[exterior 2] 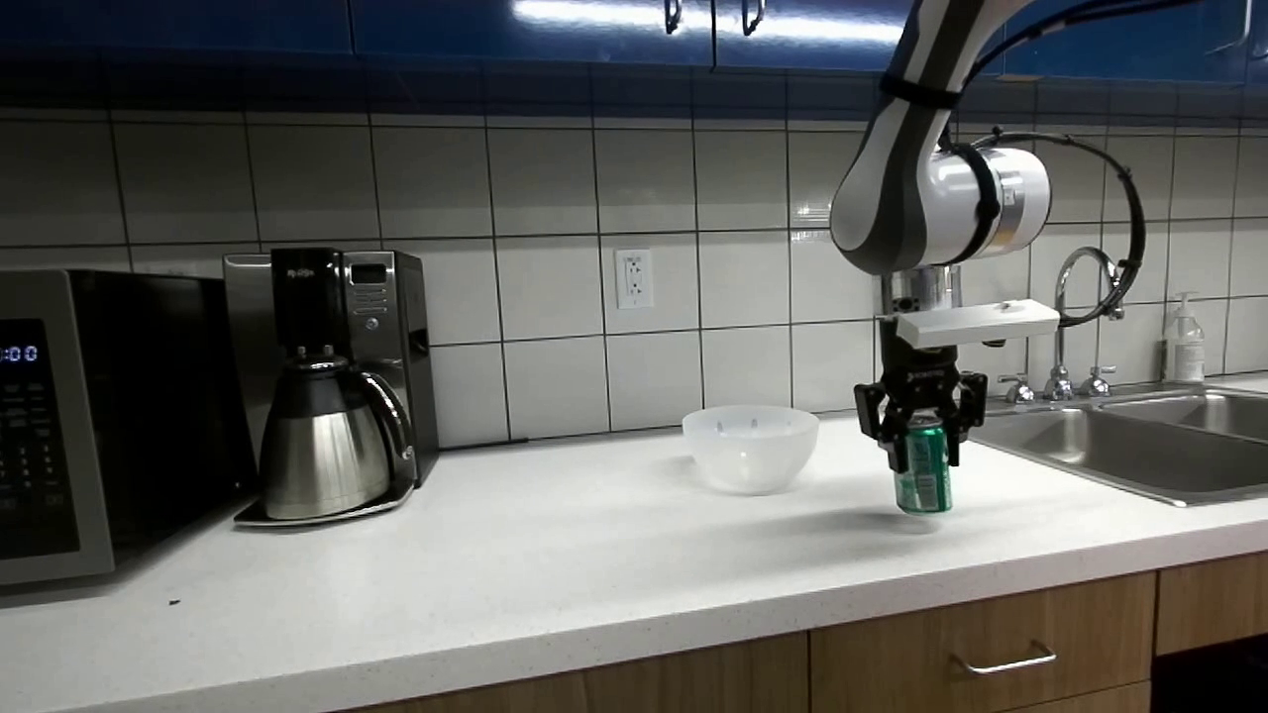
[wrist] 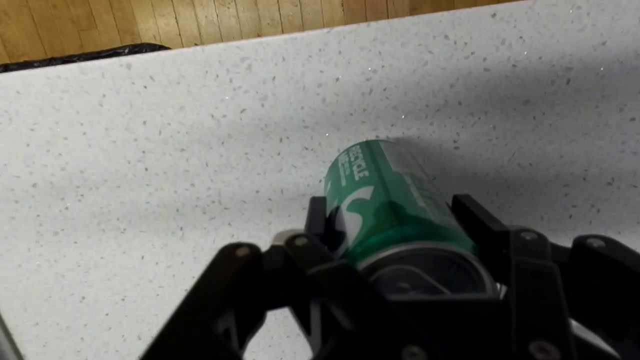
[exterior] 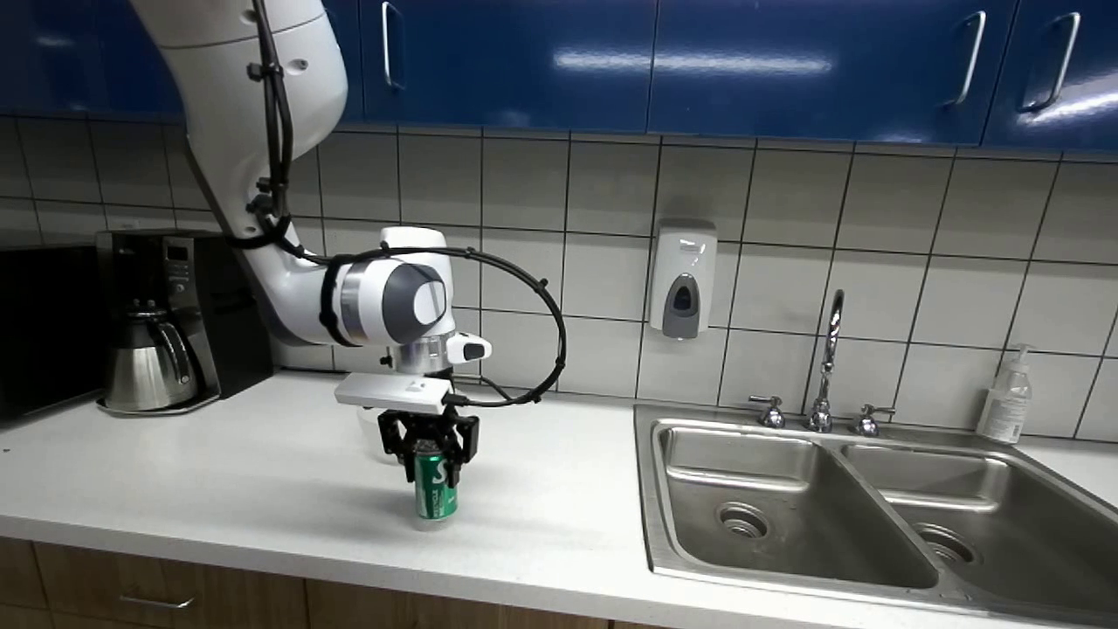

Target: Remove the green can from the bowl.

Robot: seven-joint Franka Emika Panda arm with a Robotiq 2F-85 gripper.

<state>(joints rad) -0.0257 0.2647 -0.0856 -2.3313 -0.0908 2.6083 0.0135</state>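
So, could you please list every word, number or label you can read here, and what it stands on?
"RECYCLE": on the green can.
"S", large and white: on the can too.
":00": on the microwave display, cut off at the picture edge.
Too small or blurred to read: the can's remaining print, and markings on the microwave keypad, coffee maker, gripper, pump bottle and wall dispenser.
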